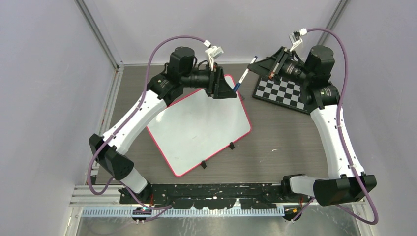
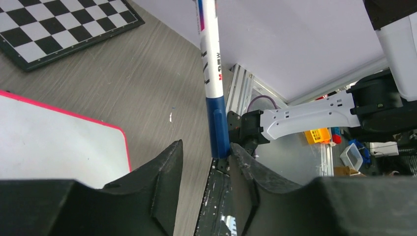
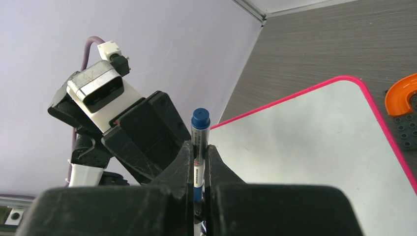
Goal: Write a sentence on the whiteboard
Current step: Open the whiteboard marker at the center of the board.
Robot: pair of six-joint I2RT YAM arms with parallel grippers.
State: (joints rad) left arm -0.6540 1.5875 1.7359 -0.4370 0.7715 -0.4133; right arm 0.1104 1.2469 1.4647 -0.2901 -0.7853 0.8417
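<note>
At the upper middle of the top view, the right gripper (image 3: 198, 150) clamps the marker (image 1: 245, 74) by its barrel while the left gripper (image 2: 205, 150) straddles its blue cap (image 2: 217, 125), jaws not yet closed on it, seemingly to uncap it; the whiteboard (image 1: 196, 130) lies blank at frame centre.

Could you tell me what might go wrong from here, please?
1. The cap lies against one side of the left jaws, not centred; closing could twist the marker in the shut right jaws.
2. A poor pinch might slip off the cap, or drop it beside the blank whiteboard.
</note>
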